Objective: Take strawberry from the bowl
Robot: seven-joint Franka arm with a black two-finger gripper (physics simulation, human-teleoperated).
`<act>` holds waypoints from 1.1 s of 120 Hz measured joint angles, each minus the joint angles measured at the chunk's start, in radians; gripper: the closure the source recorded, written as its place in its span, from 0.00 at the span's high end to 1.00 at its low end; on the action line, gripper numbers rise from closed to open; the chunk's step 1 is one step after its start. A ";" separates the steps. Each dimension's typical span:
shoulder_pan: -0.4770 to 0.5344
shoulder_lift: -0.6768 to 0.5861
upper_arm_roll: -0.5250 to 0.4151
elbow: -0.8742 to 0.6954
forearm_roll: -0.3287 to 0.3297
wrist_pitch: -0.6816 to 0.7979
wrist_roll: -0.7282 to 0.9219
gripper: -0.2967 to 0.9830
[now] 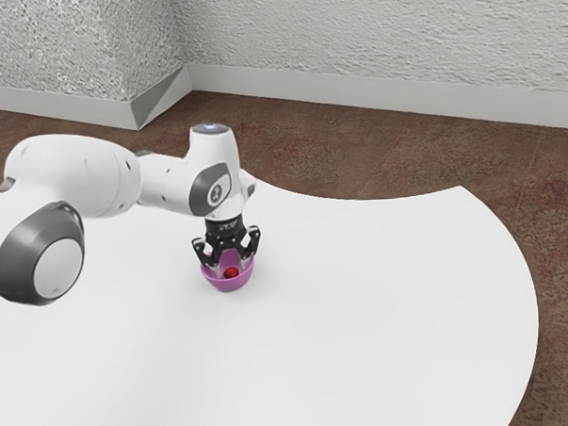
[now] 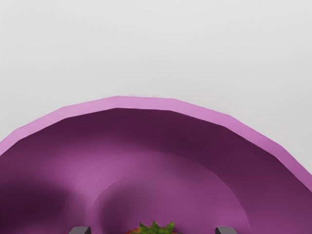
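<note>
Strawberry (image 1: 232, 273) sits in the bowl (image 1: 229, 284). Gripper (image 1: 231, 268) points down into the bowl, fingers spread wide either side of the fruit, holding nothing. Arm (image 1: 82, 175) reaches over the bowl from exterior view's left; round logo (image 1: 216, 190) above the bowl, too small to read.

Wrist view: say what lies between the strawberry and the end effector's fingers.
Bare bowl lies between the strawberry and the fingers of the open end effector, as the wrist view shows.
</note>
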State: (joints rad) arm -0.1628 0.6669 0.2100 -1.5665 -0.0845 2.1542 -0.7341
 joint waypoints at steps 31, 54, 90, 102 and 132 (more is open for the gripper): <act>0.002 0.010 0.000 0.000 -0.011 0.017 0.029 0.50; 0.002 0.012 -0.001 0.001 -0.008 0.021 0.042 0.42; 0.000 0.007 -0.002 -0.004 0.016 0.023 0.018 0.32; -0.001 -0.005 -0.003 -0.019 0.029 0.023 -0.009 0.30; -0.003 -0.005 -0.003 -0.026 0.016 0.026 -0.033 0.27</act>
State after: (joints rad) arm -0.1656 0.6624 0.2074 -1.5922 -0.0682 2.1803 -0.7675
